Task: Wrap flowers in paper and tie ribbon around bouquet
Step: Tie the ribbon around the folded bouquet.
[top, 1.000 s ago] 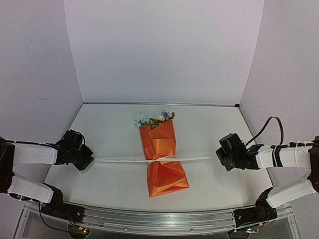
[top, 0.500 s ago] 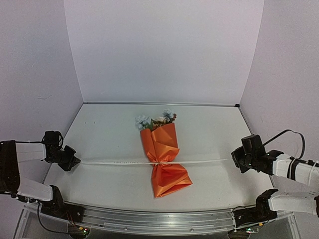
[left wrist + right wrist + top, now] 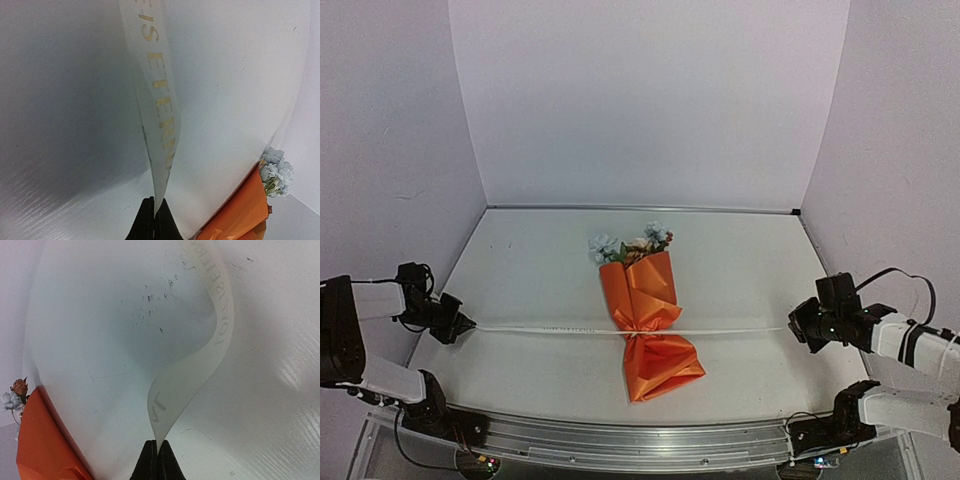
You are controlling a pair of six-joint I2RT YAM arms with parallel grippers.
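The bouquet (image 3: 647, 325) lies mid-table, an orange paper (image 3: 655, 360) cone pinched tight at its waist, with the flowers (image 3: 630, 243) showing at its far end. The cream ribbon (image 3: 550, 328) runs taut across that waist from side to side. My left gripper (image 3: 466, 326) is shut on the ribbon's left end (image 3: 159, 95) near the table's left edge. My right gripper (image 3: 794, 328) is shut on the right end (image 3: 187, 375) near the right edge. Both wrist views show the ribbon pinched between black fingertips (image 3: 155, 220) (image 3: 158, 460), with orange paper (image 3: 235, 220) (image 3: 42, 445) and flowers (image 3: 277, 170) (image 3: 14, 395) off to the side.
The white table (image 3: 740, 260) is walled by pale panels behind and on both sides. A metal rail (image 3: 620, 440) with the arm bases runs along the near edge. A black cable (image 3: 900, 275) loops above the right arm.
Both grippers have pulled outward, left going left and right going right, drawing the ribbon tighter. The bouquet's waist has pinched in much narrower and the bouquet shifted slightly.
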